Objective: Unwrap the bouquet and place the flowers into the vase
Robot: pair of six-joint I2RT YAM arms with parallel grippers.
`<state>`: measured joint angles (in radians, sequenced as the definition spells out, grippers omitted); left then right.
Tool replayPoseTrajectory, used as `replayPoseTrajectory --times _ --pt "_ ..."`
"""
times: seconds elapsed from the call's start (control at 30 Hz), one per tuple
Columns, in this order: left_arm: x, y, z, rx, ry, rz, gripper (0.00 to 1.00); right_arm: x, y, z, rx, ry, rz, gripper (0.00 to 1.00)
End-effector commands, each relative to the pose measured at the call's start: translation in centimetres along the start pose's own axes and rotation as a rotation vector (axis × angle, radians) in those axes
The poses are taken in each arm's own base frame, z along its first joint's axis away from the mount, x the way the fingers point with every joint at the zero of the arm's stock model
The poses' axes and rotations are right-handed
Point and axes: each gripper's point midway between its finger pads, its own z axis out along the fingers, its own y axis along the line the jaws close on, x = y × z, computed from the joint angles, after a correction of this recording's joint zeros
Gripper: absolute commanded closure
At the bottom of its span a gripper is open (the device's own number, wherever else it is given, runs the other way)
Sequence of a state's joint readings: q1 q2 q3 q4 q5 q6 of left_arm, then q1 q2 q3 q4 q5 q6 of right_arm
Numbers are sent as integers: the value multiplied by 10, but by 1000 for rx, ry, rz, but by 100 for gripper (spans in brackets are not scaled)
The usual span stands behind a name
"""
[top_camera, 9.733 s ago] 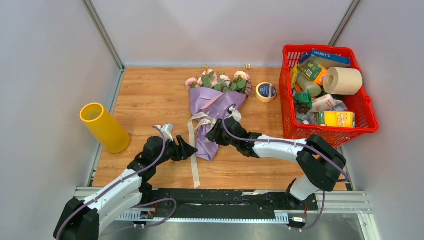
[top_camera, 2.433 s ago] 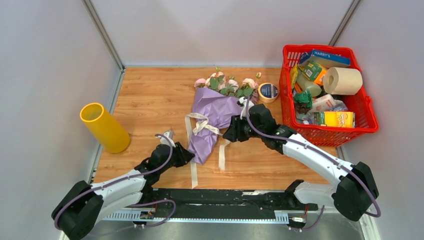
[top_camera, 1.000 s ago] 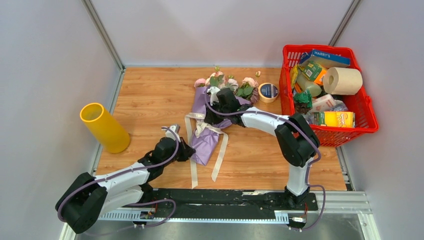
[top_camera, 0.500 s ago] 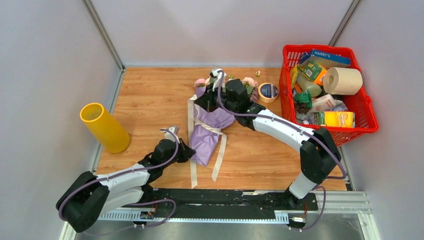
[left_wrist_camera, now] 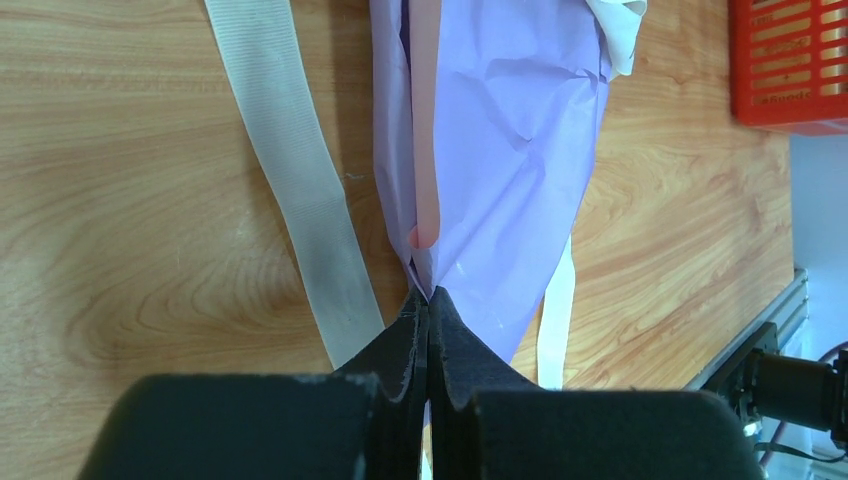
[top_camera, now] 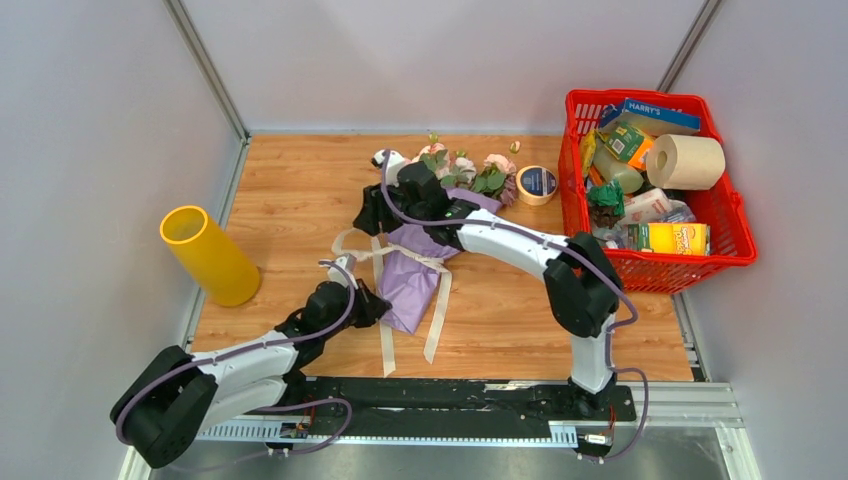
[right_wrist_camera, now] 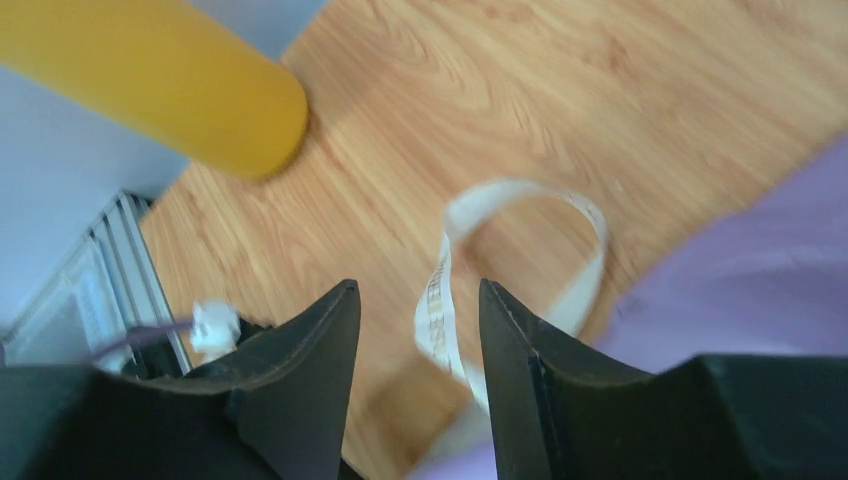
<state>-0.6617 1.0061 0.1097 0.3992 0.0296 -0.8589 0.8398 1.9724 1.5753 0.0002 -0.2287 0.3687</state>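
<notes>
Ribbon (right_wrist_camera: 436,315) now looped left of bouquet (top_camera: 415,270), right gripper (right_wrist_camera: 418,290) swung over there, jaws apart; left gripper (left_wrist_camera: 428,305) clamped on bouquet tip.

Wrapped lilac bouquet (top_camera: 415,272) flat; yellow vase (top_camera: 208,255) left

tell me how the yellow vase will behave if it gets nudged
The vase stands tall and narrow, so a nudge near its rim would probably tip it. As a smooth cylinder, it would likely roll once down. It looks like plastic, so probably light.
</notes>
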Motion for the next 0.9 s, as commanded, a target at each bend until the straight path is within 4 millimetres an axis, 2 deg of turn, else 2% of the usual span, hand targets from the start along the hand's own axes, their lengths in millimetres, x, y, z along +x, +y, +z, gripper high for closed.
replayPoseTrajectory --times 0.0,0.1,0.2,0.33,0.53,0.67,0.87 --pt "-2 -6 -4 32 -22 -10 100 6 -28 -56 56 59 -78 49" --pt "0 -4 -7 29 -15 -5 100 23 -46 -79 51 99 -94 47" --pt "-2 -5 -9 31 -23 -5 100 41 -56 -90 32 152 -102 44" --pt "-3 -7 -11 37 -31 -9 100 59 -69 -86 43 223 -146 43" --pt "-6 -7 -9 35 -37 -1 100 77 -84 -75 67 284 -161 45" --pt "-6 -11 -5 41 -20 7 100 90 -86 -71 71 313 -160 46" --pt "-1 -16 1 66 11 4 100 113 -93 -63 196 346 -197 52"
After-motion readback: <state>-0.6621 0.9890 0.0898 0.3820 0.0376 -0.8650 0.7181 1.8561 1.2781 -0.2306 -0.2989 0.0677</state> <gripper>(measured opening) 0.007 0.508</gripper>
